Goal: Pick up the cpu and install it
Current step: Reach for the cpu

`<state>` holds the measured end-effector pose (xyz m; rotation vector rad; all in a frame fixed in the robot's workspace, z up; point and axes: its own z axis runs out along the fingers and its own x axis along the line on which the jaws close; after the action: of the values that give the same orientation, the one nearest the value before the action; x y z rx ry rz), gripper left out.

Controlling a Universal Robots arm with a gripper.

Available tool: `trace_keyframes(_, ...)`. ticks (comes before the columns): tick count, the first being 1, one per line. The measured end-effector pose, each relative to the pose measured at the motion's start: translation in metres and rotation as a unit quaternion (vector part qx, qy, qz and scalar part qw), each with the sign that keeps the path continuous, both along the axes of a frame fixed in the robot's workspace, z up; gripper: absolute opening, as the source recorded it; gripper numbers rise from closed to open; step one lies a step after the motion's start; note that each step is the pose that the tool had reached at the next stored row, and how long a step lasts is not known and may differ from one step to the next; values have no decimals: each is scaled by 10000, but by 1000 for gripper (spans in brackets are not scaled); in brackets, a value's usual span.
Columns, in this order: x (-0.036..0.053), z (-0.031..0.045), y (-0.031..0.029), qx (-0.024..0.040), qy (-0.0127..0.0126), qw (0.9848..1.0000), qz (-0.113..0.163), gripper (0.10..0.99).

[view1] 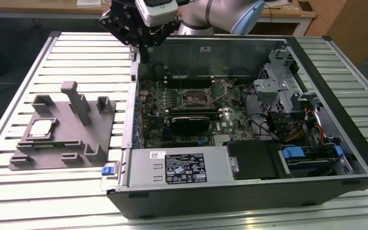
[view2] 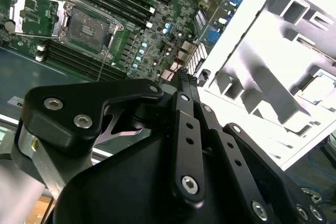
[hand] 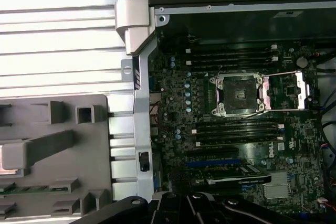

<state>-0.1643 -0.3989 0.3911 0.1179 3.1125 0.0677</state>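
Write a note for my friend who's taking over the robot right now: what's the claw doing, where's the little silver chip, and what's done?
The gripper hangs above the back corner of the computer case, on the exterior view's left. It carries no chip.
The cpu lies flat in the grey tray outside the case, well apart from the gripper.
The socket on the motherboard is bare, with no chip in it.
Done: nothing that shows.
Left: picking the cpu up and installing it.
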Motion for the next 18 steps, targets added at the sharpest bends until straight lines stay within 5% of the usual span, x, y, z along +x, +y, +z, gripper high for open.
trace_keyframes(18,-135,-8,0,0,0,10000,0,106)
